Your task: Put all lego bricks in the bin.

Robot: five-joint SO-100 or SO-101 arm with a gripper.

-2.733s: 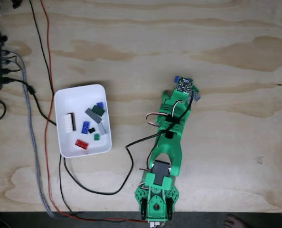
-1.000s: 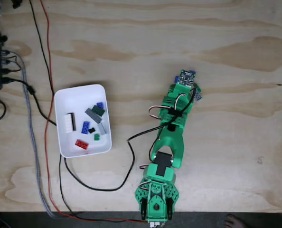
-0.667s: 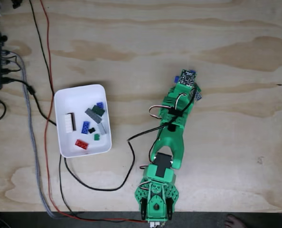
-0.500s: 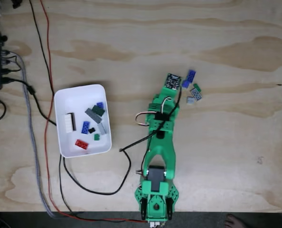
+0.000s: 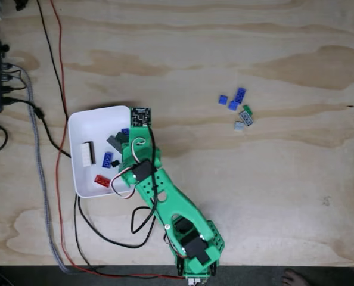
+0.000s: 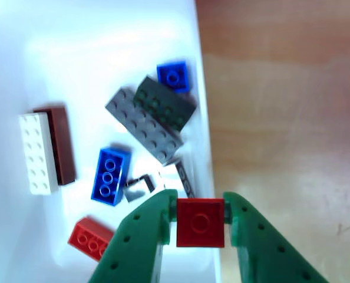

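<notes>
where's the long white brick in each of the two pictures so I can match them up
Fixed view: the white brick lies at the left side of the bin, beside a dark brown brick.
Other view: the white brick is at the left edge, with the dark brown brick touching its right side.
Shared landmark: the blue brick just to their right.
</notes>
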